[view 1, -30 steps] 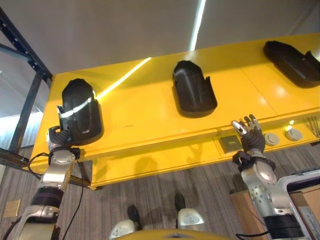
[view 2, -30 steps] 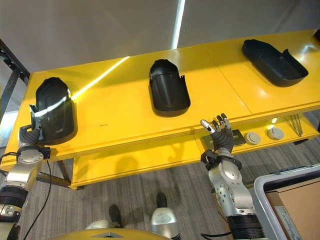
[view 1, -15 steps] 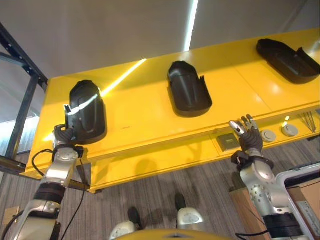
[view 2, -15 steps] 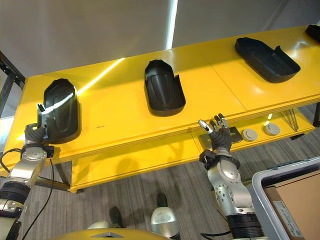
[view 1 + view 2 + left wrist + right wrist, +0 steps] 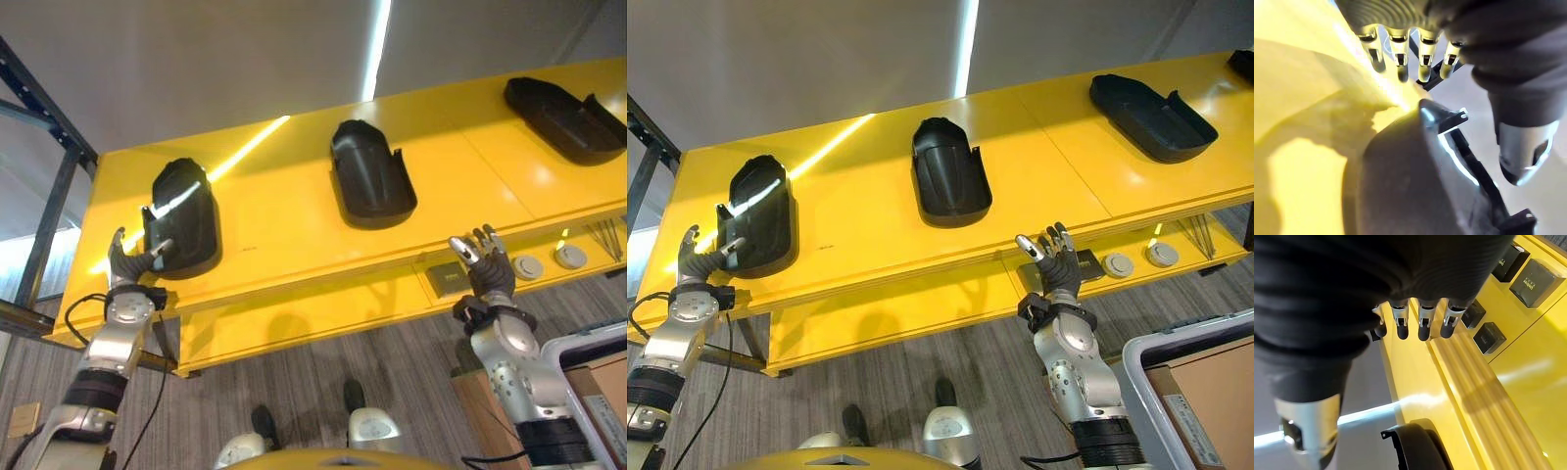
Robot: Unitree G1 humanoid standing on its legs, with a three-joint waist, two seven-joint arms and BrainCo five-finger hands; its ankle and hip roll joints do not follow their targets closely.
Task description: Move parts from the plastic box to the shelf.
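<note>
Four black moulded parts lie on top of the yellow shelf (image 5: 872, 220), well apart from each other. Left part (image 5: 759, 215) sits near shelf's left end, close to front edge, glossy strip of light across it. Middle part (image 5: 950, 181) lies approx. centre, open hollow side up. Third part (image 5: 1151, 103) lies further right, angled; fourth is cut off at right edge of view.

Left hand (image 5: 698, 262) is at front-left of shelf, just beside the left part's near end. Fingers straight and spread, thumb out; nothing held. One fingertip looks to touch the part's near edge in eye views, but contact can't be confirmed. Left wrist view: fingers (image 5: 1398, 51) extended in a row above the part's dark rim (image 5: 1449, 147), thumb apart from it, no wrap around the part.

Right hand (image 5: 1058, 266) is raised in front of shelf's front edge, below and right of middle part, well apart from all parts. Fingers relaxed, slightly fanned, holding nothing. Right wrist view: fingers (image 5: 1422, 323) straight, pointing along the yellow surface.

Lower yellow ledge (image 5: 921, 313) under the top carries small dark square piece (image 5: 1087, 266) behind right hand, plus two round grey discs (image 5: 1138, 259) to its right. Grey plastic box (image 5: 1156, 357) w/ brown cardboard inside at lower right. Carpet floor (image 5: 892, 382) below.
</note>
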